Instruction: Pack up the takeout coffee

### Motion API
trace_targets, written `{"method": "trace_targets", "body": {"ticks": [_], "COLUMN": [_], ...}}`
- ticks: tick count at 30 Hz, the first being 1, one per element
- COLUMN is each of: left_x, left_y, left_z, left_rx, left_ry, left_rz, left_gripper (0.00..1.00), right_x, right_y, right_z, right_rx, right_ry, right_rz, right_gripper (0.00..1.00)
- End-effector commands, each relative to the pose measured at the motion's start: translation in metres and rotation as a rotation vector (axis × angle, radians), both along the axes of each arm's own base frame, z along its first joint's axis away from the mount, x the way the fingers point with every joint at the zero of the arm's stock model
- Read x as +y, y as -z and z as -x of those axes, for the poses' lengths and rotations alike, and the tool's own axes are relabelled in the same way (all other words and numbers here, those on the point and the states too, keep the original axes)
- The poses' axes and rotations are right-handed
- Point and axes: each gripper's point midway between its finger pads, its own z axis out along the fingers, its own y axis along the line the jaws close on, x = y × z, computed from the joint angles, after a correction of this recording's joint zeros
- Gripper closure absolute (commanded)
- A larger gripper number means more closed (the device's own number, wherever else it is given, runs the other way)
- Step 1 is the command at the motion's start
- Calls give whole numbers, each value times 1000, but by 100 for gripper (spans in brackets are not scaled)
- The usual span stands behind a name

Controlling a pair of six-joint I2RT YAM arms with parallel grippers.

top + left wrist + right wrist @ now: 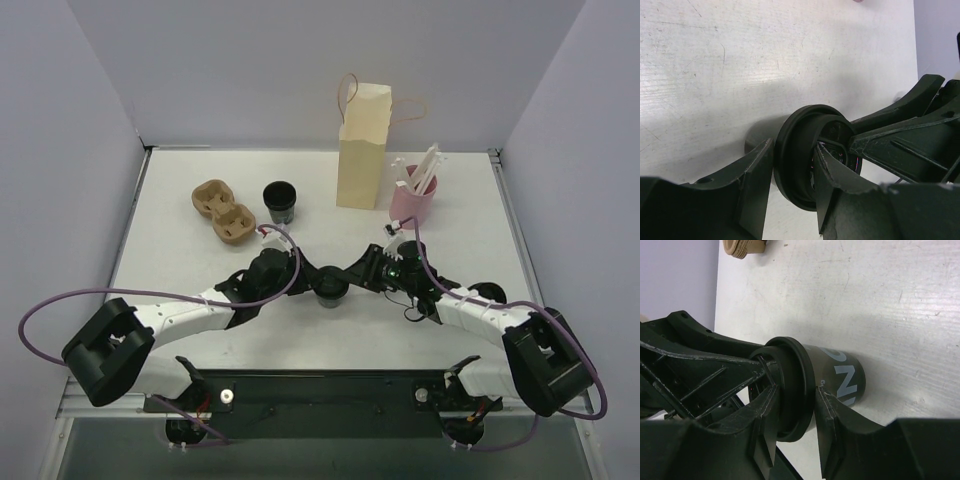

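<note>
Coffee cup (331, 290) sat near-centre on the tabletop (170, 240), between both arms.
Left jaws clamped it; right jaws straddled the lid (795, 390) rim, grip unclear. Probably light and crushable: hold gently under the rim.

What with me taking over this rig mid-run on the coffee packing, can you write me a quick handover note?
Left gripper: closed on the rim of the lidded cup, mid-table between the arms.
Right gripper: fingers straddle the same rim; a firm grip is not clear.
Second black cup: stands beside the cardboard carrier, whose wells look empty.
Paper bag: upright at the back, with the pink cup of white sticks beside it.
Done: a lid sits on the held cup.
Left: probably both cups into the carrier, then the bag.
</note>
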Motion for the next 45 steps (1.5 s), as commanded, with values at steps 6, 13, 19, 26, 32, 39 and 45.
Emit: {"method": "trace_targets", "body": {"ticks": [6,13,19,26,32,39,45], "left_x": [63,67,68,67,66,66,65], "left_y": [116,117,115,115,113,114,113], "left_z": [78,77,75,75,74,75,75], "left_rx": [332,341,339,339,334,335,334], "left_ry": [23,-13,-24,-25,-22,-23,-25], "left_rz": [-334,-333,-335,-339,-340,-347,-343], "left_gripper": [56,55,56,56,56,56,56], "right_x": [-7,-12,-24,-22,-12,-14,-12], "right_y": [-1,-38,-35,-21,-22,-9,6], "right_z": [-9,-12,-6,8,11,8,11], "right_rx": [-14,0,68,120,116,127,153], "right_ry": [-47,-27,28,55,57,85,78], "right_rz": [-6,28,97,123,91,113,112], "right_gripper": [69,48,36,34,34,44,53]}}
